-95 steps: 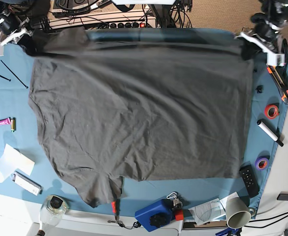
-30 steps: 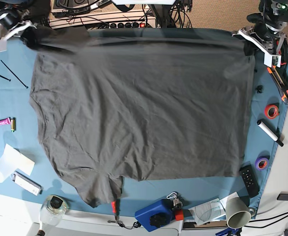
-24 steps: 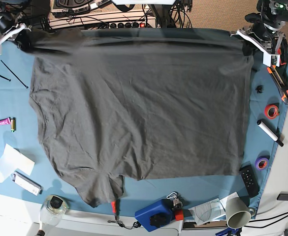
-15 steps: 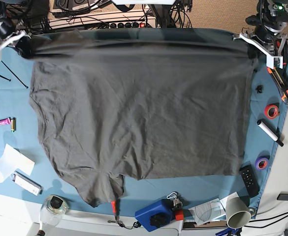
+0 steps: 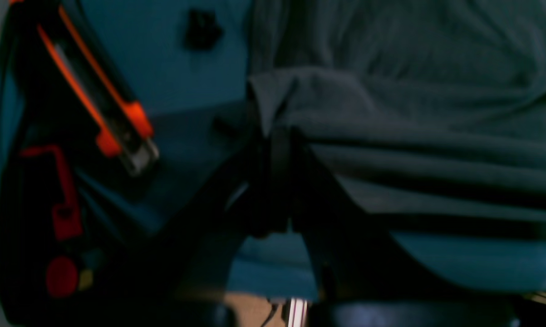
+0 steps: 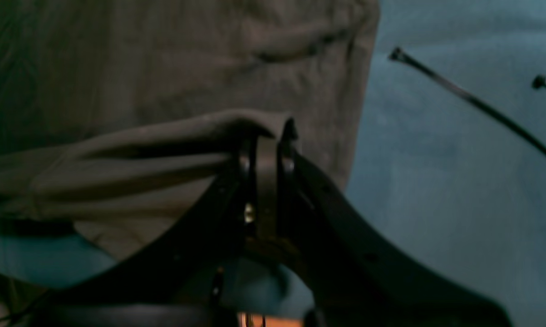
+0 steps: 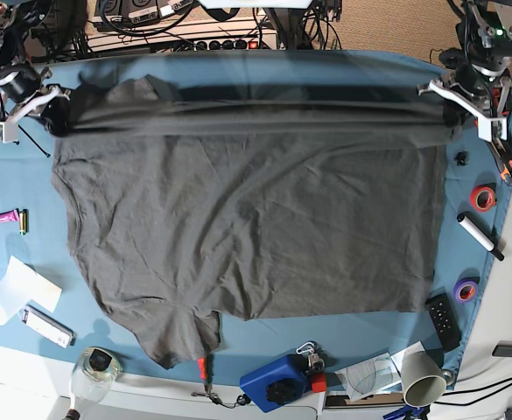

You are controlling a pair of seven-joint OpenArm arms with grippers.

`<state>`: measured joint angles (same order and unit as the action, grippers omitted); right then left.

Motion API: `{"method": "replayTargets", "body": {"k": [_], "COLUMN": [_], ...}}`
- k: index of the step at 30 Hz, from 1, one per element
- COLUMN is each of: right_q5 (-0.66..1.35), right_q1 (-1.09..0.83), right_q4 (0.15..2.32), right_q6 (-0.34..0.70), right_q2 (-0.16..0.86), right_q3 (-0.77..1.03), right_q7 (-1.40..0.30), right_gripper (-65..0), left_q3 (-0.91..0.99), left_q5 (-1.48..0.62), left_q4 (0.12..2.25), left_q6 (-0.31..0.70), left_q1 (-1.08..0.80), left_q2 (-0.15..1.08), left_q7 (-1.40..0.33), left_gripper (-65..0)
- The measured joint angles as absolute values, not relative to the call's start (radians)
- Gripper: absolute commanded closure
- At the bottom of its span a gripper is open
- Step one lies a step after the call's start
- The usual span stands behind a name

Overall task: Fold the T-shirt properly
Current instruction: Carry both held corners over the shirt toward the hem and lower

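Pinching only thin far-edge corners of the T-shirt (image 7: pixel 247 210), left gripper (image 5: pixel 279 136) & right gripper (image 6: pixel 266 136) both clamped on cloth, risked slip/uneven fold w/ taut span.

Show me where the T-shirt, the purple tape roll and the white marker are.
T-shirt (image 7: pixel 256 219), base view, middle of the flat body.
Purple tape roll (image 7: pixel 466 290), base view, on its ring.
White marker (image 7: pixel 479 234), base view, middle of its barrel.
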<state>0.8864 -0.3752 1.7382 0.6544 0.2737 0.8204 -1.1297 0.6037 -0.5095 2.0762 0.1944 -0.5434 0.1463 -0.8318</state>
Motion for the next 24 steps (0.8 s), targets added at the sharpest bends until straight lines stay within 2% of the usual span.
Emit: {"method": "replayTargets", "body": {"k": [8, 12, 19, 24], "right_q5": [0.773, 0.684, 0.628, 0.601], "right_q1": [-0.337, -0.307, -0.259, -0.235], "right_q4": [1.737, 1.736, 1.736, 1.736], "right_q6": [0.628, 0.569, 0.564, 0.564], "right_q2": [0.274, 0.274, 0.277, 0.277], "right_q3": [0.726, 0.659, 0.65, 0.65], "right_q7": [-1.091, -1.03, -1.019, -1.012], "right_gripper": [0.0, 0.0, 0.0, 0.0], "left_q3": [0.588, 0.516, 0.412, 0.411], "left_q5": [-0.503, -0.443, -0.288, -0.273], "left_q4": [2.076, 2.074, 2.074, 2.074], "left_q6": [0.212, 0.209, 0.112, 0.105], "left_q1": [-0.515, -0.506, -0.447, -0.433], "left_q2": [0.147, 0.147, 0.147, 0.147], "left_q7": [-0.81, -0.81, -0.755, -0.754], "left_gripper": [0.0, 0.0, 0.0, 0.0]}}
